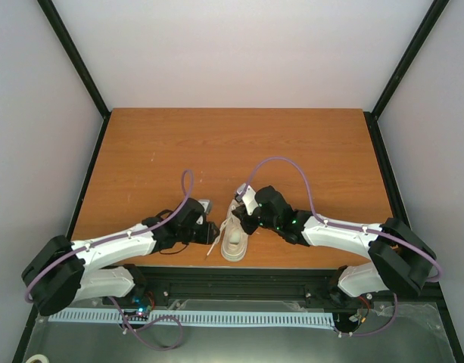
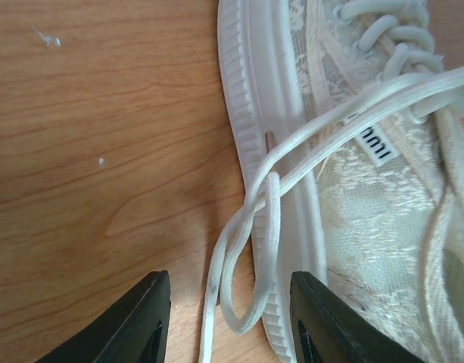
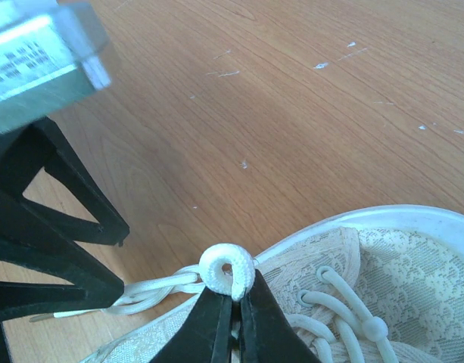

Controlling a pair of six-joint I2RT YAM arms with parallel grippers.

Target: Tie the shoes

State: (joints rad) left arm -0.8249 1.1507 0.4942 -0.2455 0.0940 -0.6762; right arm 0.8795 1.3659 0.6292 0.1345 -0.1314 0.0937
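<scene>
White walls and a black frame are boxing in a brown wooden desk (image 1: 292, 151), and the shoe (image 1: 235, 240) is lying close to its near edge, squeezed between the two arms.

The right gripper (image 3: 233, 306) is pinching a curled bend of lace (image 3: 227, 271) with its jaws clenched tight, holding it up just above the shoe's side. The left gripper (image 2: 232, 318) is hovering with its jaws released and spread, straddling a loose loop (image 2: 243, 302) that is spilling over the ribbed sole (image 2: 239, 113) onto the wood. As far as the wrist view is showing, neither jaw is touching it.

The shoe is looking small and light (probably light enough to skid if a lace is tugged sideways), so pulls are likely needing to oppose each other. The lace is looking thin, limp and fairly slick, and it is probably going to slip through a weak pinch. The best hold for the left jaws is seeming to be across both strands of the loop, a little back from its rounded end. The lacy upper is looking soft and easy to snag.

Room is looking tight: the desk's near edge is running just beside the shoe, and the two grippers are crowding each other over it. Bare wood is stretching away on the far side and out to both flanks for drawing the lace outward.
</scene>
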